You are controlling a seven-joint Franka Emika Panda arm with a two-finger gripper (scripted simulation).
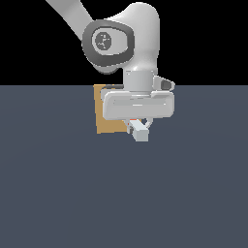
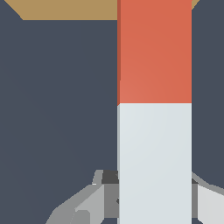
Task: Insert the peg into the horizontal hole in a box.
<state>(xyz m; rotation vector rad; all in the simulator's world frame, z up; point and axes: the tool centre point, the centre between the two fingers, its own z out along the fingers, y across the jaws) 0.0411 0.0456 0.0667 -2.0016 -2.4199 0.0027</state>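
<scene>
One gripper (image 1: 139, 127) has its jaws closed on the peg (image 2: 154, 109) at its white end, holding it above the dark floor (image 1: 121, 193) with the orange-red end toward the nearby tan box (image 1: 107, 114).

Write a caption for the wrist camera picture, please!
Gripper holds the peg, its orange end toward the tan box.

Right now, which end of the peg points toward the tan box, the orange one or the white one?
The orange-red end of the peg points toward the box; the white end sits back between the fingers.
</scene>
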